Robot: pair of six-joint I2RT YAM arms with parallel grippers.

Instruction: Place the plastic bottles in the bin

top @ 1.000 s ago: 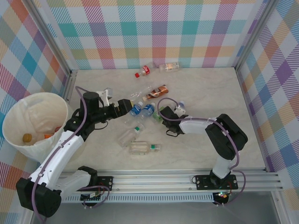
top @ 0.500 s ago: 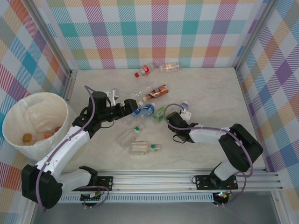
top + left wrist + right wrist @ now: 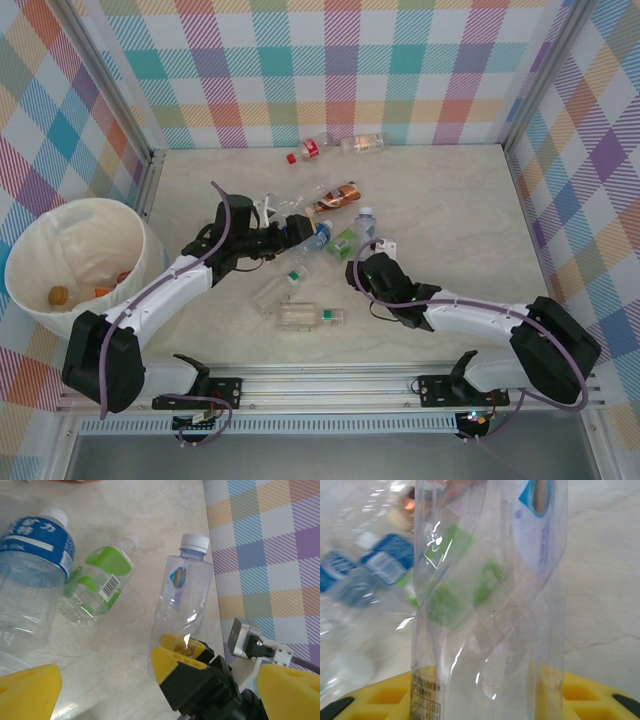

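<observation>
Overhead, bottles strewn, marbled tabletop — plaid walls

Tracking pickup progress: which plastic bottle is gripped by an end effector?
The clear white-capped bottle, clamped in the right end effector; the rest lie ungripped.

Showing white Chinese characters on the blue label of the blue bottle, two of them large, not being readable with certainty. Carrying a black barcode, digits too small, on the green-labelled bottle. Bearing a small oval blue-and-orange logo on the clear bottle; fine dark print lower down appearing blurred in the right wrist view.
</observation>
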